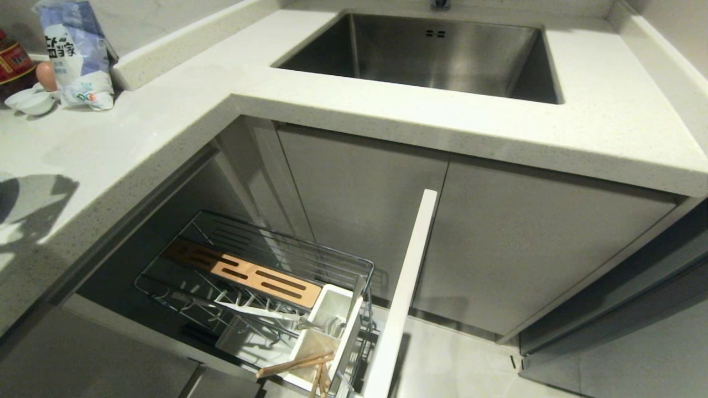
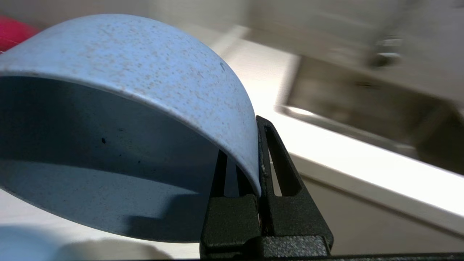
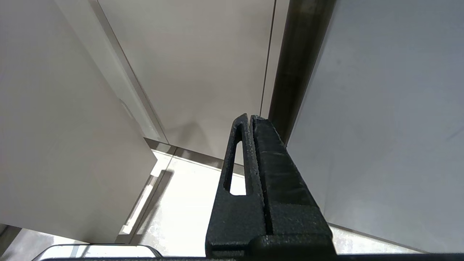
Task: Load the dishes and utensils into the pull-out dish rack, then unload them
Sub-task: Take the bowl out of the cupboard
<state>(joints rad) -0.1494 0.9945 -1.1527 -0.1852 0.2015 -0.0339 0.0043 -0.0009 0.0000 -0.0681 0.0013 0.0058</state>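
Bowl (image 2: 119,108) is in the left gripper (image 2: 258,159), pinched at the rim w/ one finger (image 2: 228,174) inside and the other outside the wall, jaws clamped tight on it. It's tilted on its side, up over the counter (image 2: 326,145), sink (image 2: 362,105) off beyond it. Neither bowl nor left arm shows in the head view.

Rack (image 1: 260,287) is pulled out under the counter corner, white front panel (image 1: 406,287) sticking out edge-on. Wood strip (image 1: 243,271) lies along its back half, prongs in front of that. Caddy (image 1: 326,331) sits at the panel end; chopsticks (image 1: 296,365) lie across its near part, ends poking out. Something metal in the caddy's far part, prob. the spoon, can't tell for sure. No plate in sight.

Right gripper (image 3: 250,119) hangs low by the cabinet doors (image 3: 203,65), fingers pressed together, nothing in them.

Far left on the counter: a bag (image 1: 77,52), small white saucers (image 1: 30,100), an egg (image 1: 46,76), a dark bottle (image 1: 12,63).
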